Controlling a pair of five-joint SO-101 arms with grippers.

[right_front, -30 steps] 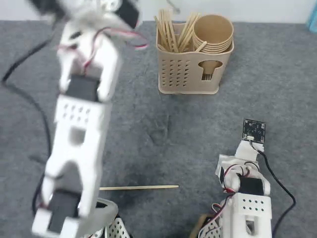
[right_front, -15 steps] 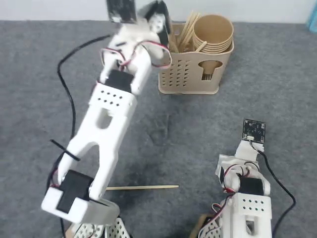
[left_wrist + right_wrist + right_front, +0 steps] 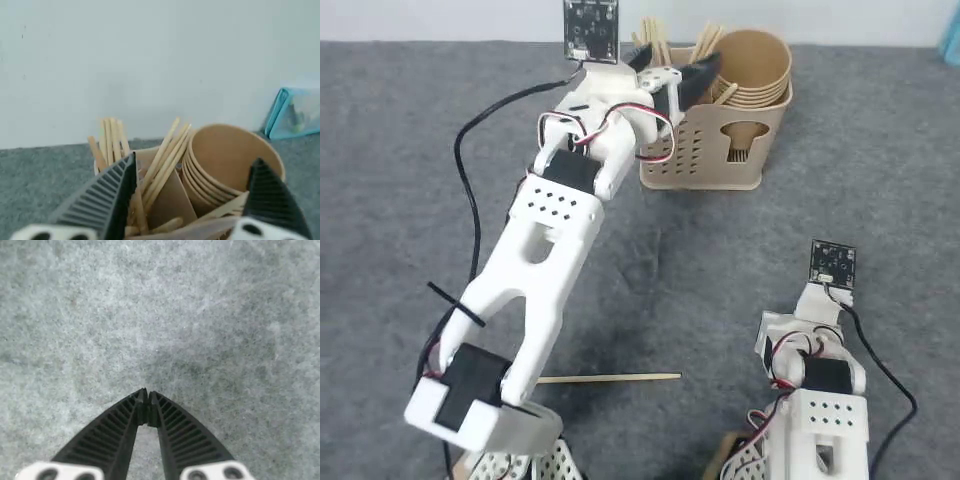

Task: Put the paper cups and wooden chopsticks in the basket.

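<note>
- High view, overall layout: grey mat across the table, left arm stretched diagonally toward the far edge, right arm folded low at the near edge.
- Basket: upright at the far side of the mat, perforated walls, keyhole cut-out in the front face, inner divider forming two compartments.
- Paper cups: nested in one stack, standing upright in the basket compartment on the right of the high view, stack rim above the basket rim.
- Chopsticks: bundle standing on end in the other compartment, tips fanned out and leaning, several tilted toward the cups; lower part hidden behind the left arm.
- Loose chopstick: flat on the mat near the front edge, between the two arm bases, well apart from the basket, one end just beside the left arm's base.
- Left gripper: directly above the basket rim, over the chopstick side, just beside the cups.
- Left wrist view, left gripper: fingers spread wide, released, cups and chopsticks visible between them; a blurred tan strip at the frame edge between the fingers, identity not determinable.
- Right wrist view, right gripper: clenched, fingertips pressed together, nothing between them, just above bare mat.
- Background in left wrist view: white wall behind the basket, blue-green box on the mat past the cups.
</note>
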